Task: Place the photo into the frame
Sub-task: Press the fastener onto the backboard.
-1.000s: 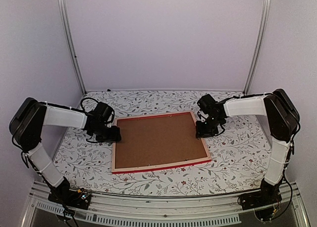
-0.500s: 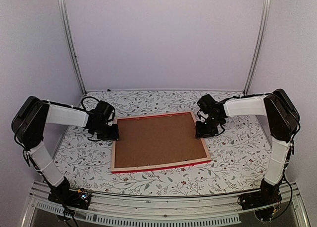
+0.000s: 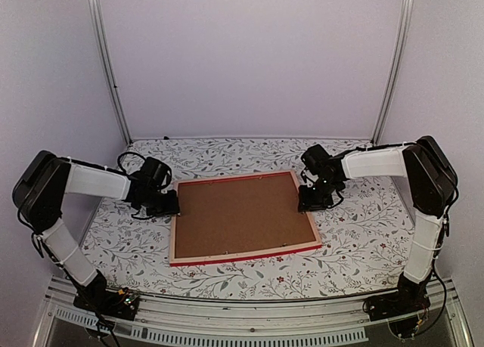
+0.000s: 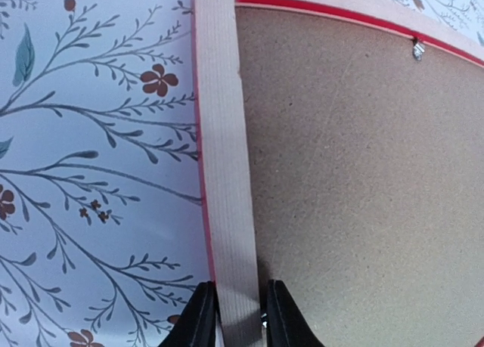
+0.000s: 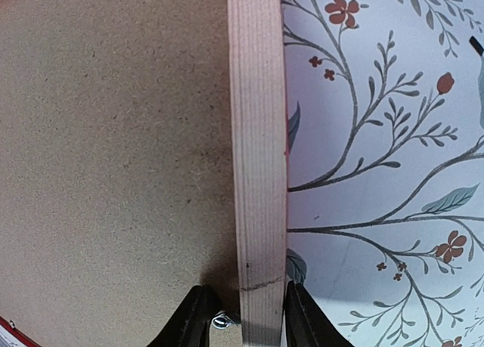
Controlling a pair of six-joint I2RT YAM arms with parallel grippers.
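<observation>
The frame [image 3: 246, 255] lies face down on the flowered cloth, pale wood back up and red edges showing. A brown backing board [image 3: 240, 217] fills it. The photo is hidden. My left gripper [image 3: 175, 203] is shut on the frame's left rail [image 4: 221, 150]; in the left wrist view its gripper [image 4: 238, 317] has one finger on each side of the wood. My right gripper [image 3: 304, 203] is part open around the right rail [image 5: 257, 135], and in the right wrist view that gripper [image 5: 247, 317] straddles the rail the same way.
A small metal tab [image 4: 417, 51] sits at the frame's far inner edge, and another [image 5: 221, 320] by my right inner finger. Flowered cloth [image 3: 355, 233] surrounds the frame. Pale walls and two metal posts [image 3: 106, 67] close in the back and sides.
My left gripper has shifted slightly left at the frame's left rail and its jaws have closed on it. The right gripper and the frame have stayed where they were.
</observation>
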